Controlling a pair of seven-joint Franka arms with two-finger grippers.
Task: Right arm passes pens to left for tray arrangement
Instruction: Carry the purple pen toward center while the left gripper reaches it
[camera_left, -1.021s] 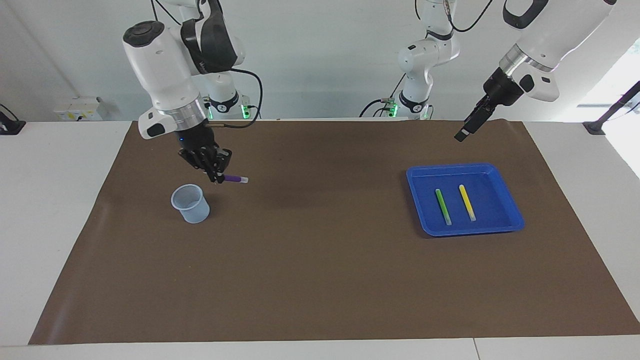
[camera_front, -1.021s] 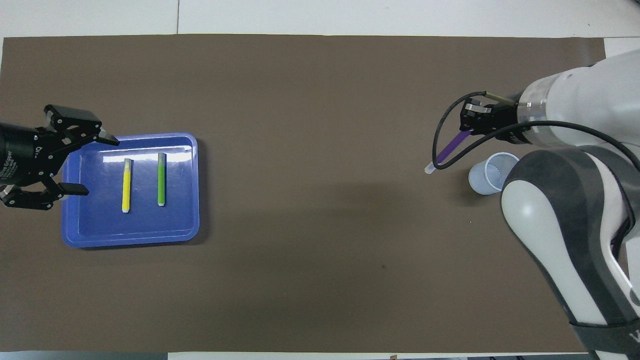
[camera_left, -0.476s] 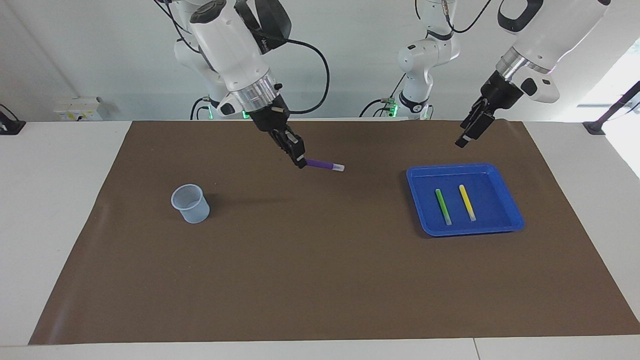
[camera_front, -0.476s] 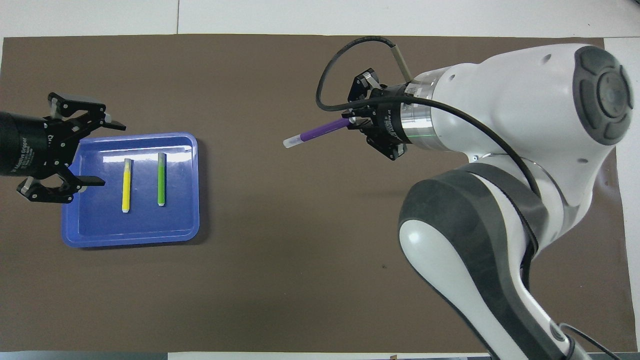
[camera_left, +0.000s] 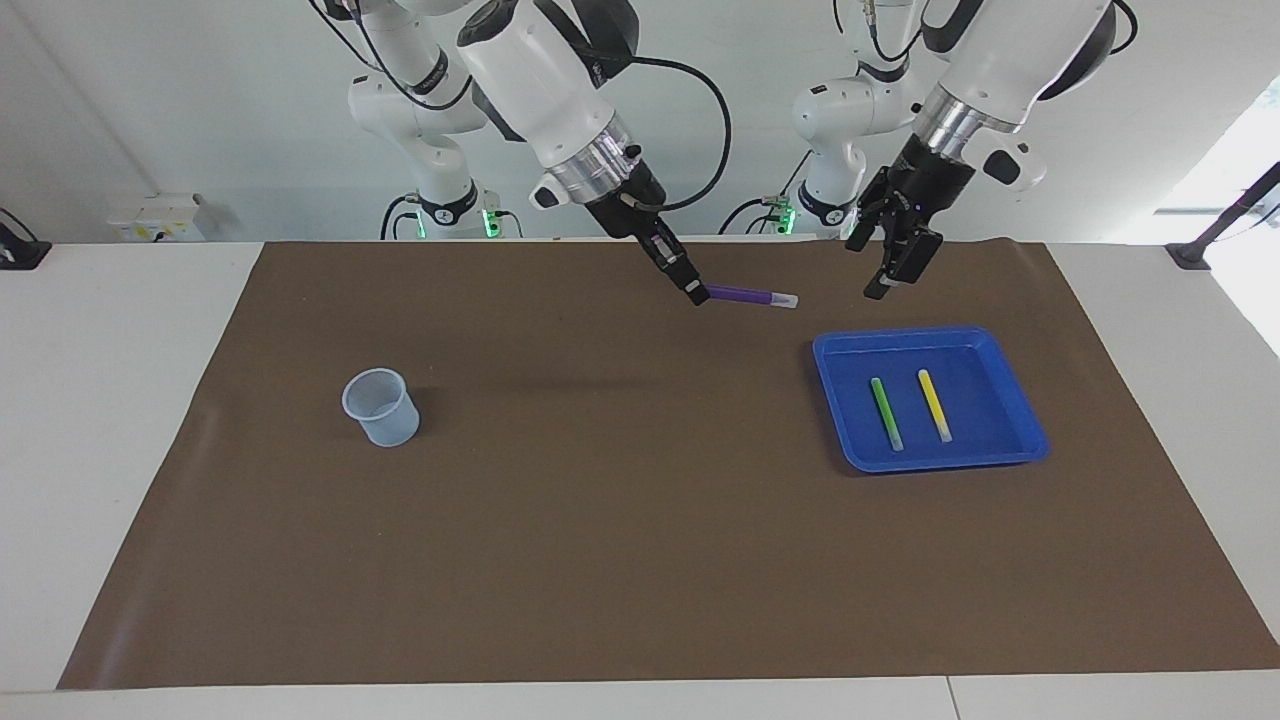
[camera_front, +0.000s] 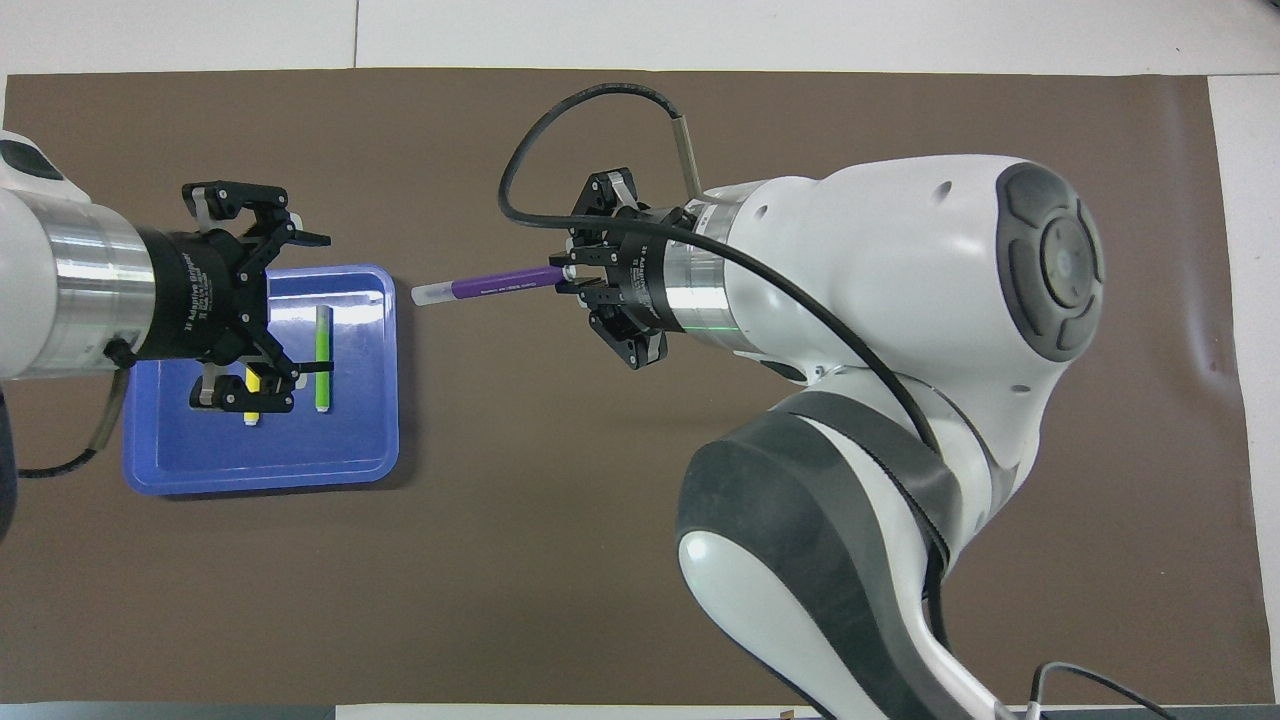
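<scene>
Overall, the brown mat (camera_left: 640, 560) covered most of the table. Right arm (camera_front: 900, 300) reached over mid-mat w/ the right gripper (camera_left: 697, 294) clamped on the purple pen (camera_left: 752, 296), held roughly level in the air, whitish end pointing toward the left gripper (camera_left: 888, 270). Left gripper hung over the tray edge nearest the robots, fingers spread wide, holding nothing. Blue tray (camera_left: 1000, 455) sat toward the left arm's end; green pen (camera_left: 886, 413) & yellow pen (camera_left: 934, 405) lay side by side in it. Small translucent cup (camera_left: 381, 406) stood upright toward the right arm's end.
</scene>
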